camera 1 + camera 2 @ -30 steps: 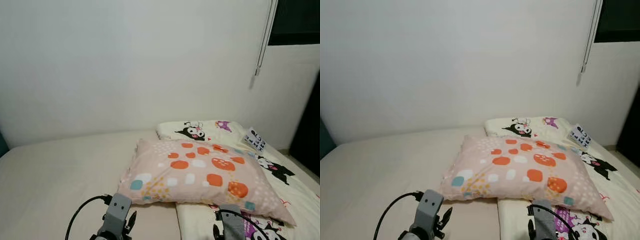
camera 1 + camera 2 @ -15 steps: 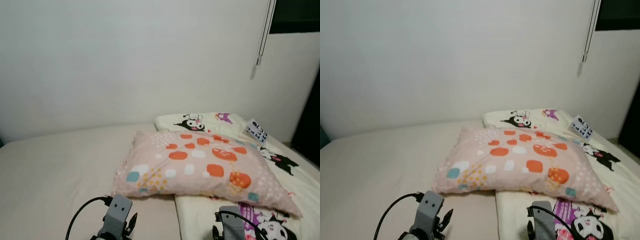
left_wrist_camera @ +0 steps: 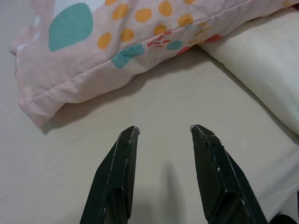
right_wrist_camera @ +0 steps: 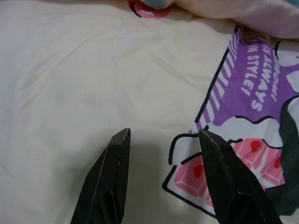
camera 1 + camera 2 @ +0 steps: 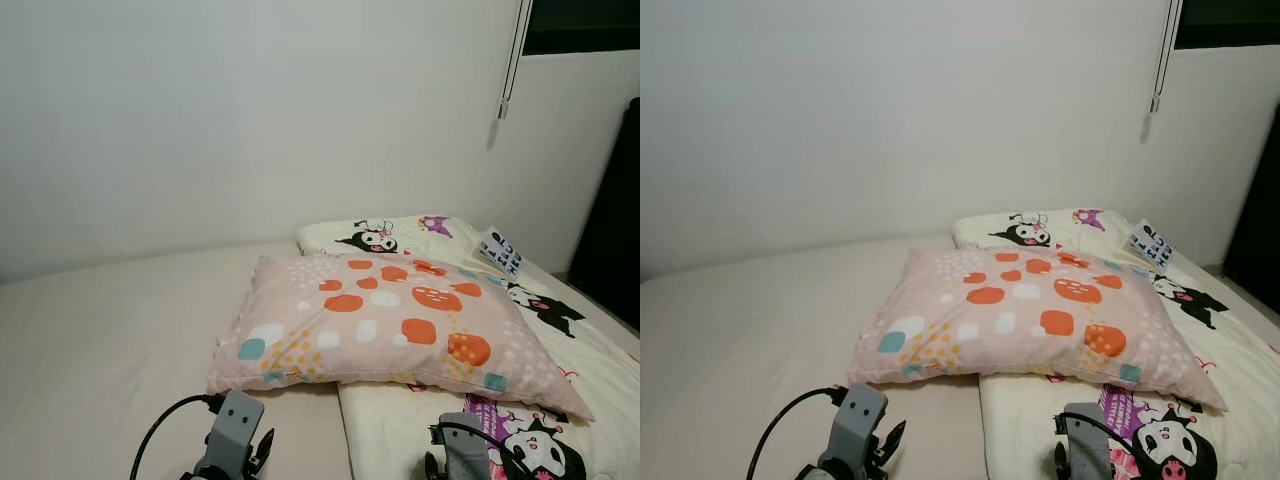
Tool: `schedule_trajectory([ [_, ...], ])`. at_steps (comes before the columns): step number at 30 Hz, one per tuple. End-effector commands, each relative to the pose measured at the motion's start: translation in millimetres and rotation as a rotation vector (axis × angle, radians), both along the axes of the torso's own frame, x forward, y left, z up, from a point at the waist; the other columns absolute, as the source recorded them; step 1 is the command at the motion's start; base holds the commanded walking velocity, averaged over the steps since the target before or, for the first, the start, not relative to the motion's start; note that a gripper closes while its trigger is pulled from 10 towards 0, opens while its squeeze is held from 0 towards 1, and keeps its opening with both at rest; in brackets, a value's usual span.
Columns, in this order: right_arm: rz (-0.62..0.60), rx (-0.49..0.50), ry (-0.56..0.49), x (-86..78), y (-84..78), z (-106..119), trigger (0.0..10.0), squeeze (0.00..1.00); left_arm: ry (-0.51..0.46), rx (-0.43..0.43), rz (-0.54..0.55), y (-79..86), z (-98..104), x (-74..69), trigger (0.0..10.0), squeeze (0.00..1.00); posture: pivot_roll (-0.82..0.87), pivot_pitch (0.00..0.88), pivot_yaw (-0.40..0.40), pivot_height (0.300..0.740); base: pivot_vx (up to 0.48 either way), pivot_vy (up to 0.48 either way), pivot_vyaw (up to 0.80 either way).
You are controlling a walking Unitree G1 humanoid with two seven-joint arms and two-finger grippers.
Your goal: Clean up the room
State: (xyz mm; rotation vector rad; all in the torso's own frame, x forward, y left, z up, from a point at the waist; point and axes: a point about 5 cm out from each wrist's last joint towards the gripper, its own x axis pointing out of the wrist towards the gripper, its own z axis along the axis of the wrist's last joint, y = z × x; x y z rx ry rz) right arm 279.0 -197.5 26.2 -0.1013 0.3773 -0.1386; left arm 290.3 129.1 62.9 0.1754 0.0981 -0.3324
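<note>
A pink pillow point(image 5: 385, 330) with orange, white and teal patches lies across the bed, its right half resting on a cream cartoon-print blanket point(image 5: 560, 330). My left gripper point(image 3: 163, 131) hovers open over the beige sheet point(image 3: 154, 112), just short of the pillow's near corner point(image 3: 42, 100). My right gripper point(image 4: 163, 135) is open above the blanket's purple and pink print point(image 4: 243, 79), with nothing between its fingers. Both wrists point(image 5: 235, 430) point(image 5: 460, 455) show at the bottom of the head views.
The beige mattress point(image 5: 100, 330) stretches to the left. A white wall point(image 5: 250, 120) runs behind the bed. A blind cord point(image 5: 508, 60) hangs at the right under a dark window, and a dark opening point(image 5: 610, 220) stands at the far right.
The camera has shifted, so the pillow and blanket sit further left and higher in the picture. Both grippers stay open in the same place relative to my body.
</note>
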Motion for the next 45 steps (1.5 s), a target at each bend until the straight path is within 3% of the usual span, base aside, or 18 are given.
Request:
schedule_trajectory([
  [1, -0.003, 0.021, 0.017, -3.7, 2.0, -4, 10.0, 0.0, 0.014, -0.001, 0.002, 6.0, -3, -3.2, 10.0, 0.0, -0.01, 0.11, 0.026, 0.575, 0.0, 0.0, 0.0],
  [6, 0.002, 0.018, 0.019, -4.5, 2.6, -4, 10.0, 0.0, 0.005, -0.034, 0.004, 14.5, 2, 1.8, 10.0, 0.0, -0.01, 0.111, 0.026, 0.575, 0.0, 0.0, 0.0],
  [8, 0.008, 0.021, 0.019, -5.4, 3.9, -5, 10.0, 0.0, -0.027, -0.035, -0.013, 28.9, 11, 11.4, 10.0, 0.0, -0.01, 0.123, 0.024, 0.575, 0.0, 0.0, 0.0],
  [9, 0.009, 0.021, 0.018, -5.7, 4.2, -4, 10.0, 0.0, -0.043, -0.011, -0.022, 33.7, 15, 15.5, 10.0, 0.31, -0.01, 0.132, 0.022, 0.575, 0.0, 0.0, 0.0],
  [12, 0.01, 0.021, 0.017, -6.0, 4.4, -4, 10.0, 0.0, -0.057, 0.018, -0.029, 37.6, 19, 19.1, 10.0, 0.31, -0.01, 0.132, 0.022, 0.575, 0.0, 0.0, 0.0],
  [13, 0.012, 0.022, 0.017, -6.5, 4.6, -4, 10.0, 0.0, -0.074, 0.046, -0.043, 40.1, 25, 25.9, 10.0, 1.0, -0.01, 0.147, 0.021, 0.575, 0.0, 0.0, 0.0],
  [20, 0.016, 0.024, 0.016, -8.1, 5.0, -4, 10.0, 0.0, -0.113, 0.137, -0.104, 41.7, 39, 39.5, 10.0, 1.0, 0.0, 0.157, 0.02, 0.575, 0.0, 0.0, 0.0],
  [21, 0.018, 0.023, 0.017, -9.6, 5.3, -4, 10.0, 0.0, -0.136, 0.241, -0.137, 38.8, 44, 45.9, 10.0, 1.0, 0.0, 0.199, 0.026, 0.575, 0.0, 0.0, 0.0],
  [22, 0.018, 0.023, 0.017, -9.6, 5.3, -4, 10.0, 0.0, -0.136, 0.241, -0.137, 38.8, 44, 45.9, 10.0, 1.0, 0.0, 0.199, 0.026, 0.575, 0.0, 0.0, 0.0],
  [24, 0.021, 0.017, 0.02, -12.4, 4.6, -3, 10.0, 0.0, -0.178, 0.398, -0.189, 32.0, 51, 56.9, 10.0, 1.0, 0.0, 0.227, 0.034, 0.575, 0.0, 0.0, 0.0],
  [28, 0.017, 0.009, 0.01, -10.7, 2.6, 2, 10.0, 0.0, -0.235, 0.499, -0.183, 24.4, 63, 70.6, 10.0, 1.0, -0.01, 0.283, 0.046, 0.575, 0.0, 0.0, 0.0],
  [32, 0.019, 0.0, 0.004, -8.2, 2.1, 5, 10.0, 0.0, -0.255, 0.577, -0.215, 20.0, 65, 73.6, 10.0, 1.0, -0.01, 0.306, 0.05, 0.575, 0.0, 0.0, 0.0],
  [33, 0.021, -0.004, 0.0, -7.1, 2.0, 7, 10.0, 0.0, -0.266, 0.609, -0.227, 18.3, 66, 74.5, 10.0, 0.16, -0.02, 0.337, 0.049, 0.575, 0.0, 0.0, 0.0],
  [34, 0.027, -0.015, -0.008, -5.9, 1.9, 11, 10.0, 0.0, -0.288, 0.661, -0.232, 16.5, 67, 76.1, 10.0, 0.0, -0.02, 0.36, 0.046, 0.575, 0.0, 0.0, 0.0],
  [38, 0.039, -0.027, -0.024, -2.7, 2.8, 18, 10.0, 0.0, -0.344, 0.759, -0.193, 14.6, 74, 82.1, 10.0, 0.0, -0.01, 0.391, 0.046, 0.575, 0.0, 0.0, 0.0],
  [41, 0.045, -0.024, -0.047, 0.6, 6.1, 27, 10.0, 0.0, -0.472, 0.895, -0.077, 14.3, 87, 90.8, 10.0, 0.0, -0.02, 0.438, 0.058, 0.575, 0.0, 0.0, 0.0],
  [43, 0.045, -0.024, -0.047, 0.6, 6.1, 27, 10.0, 0.0, -0.472, 0.895, -0.077, 14.3, 87, 90.8, 10.0, 0.0, -0.02, 0.438, 0.058, 0.575, 0.0, 0.0, 0.0],
  [45, 0.044, -0.022, -0.057, -0.2, 7.8, 30, 10.0, 0.0, -0.552, 0.948, 0.003, 15.5, 94, 94.5, 10.0, 0.0, -0.02, 0.449, 0.064, 0.575, 0.0, 0.0, 0.0],
])
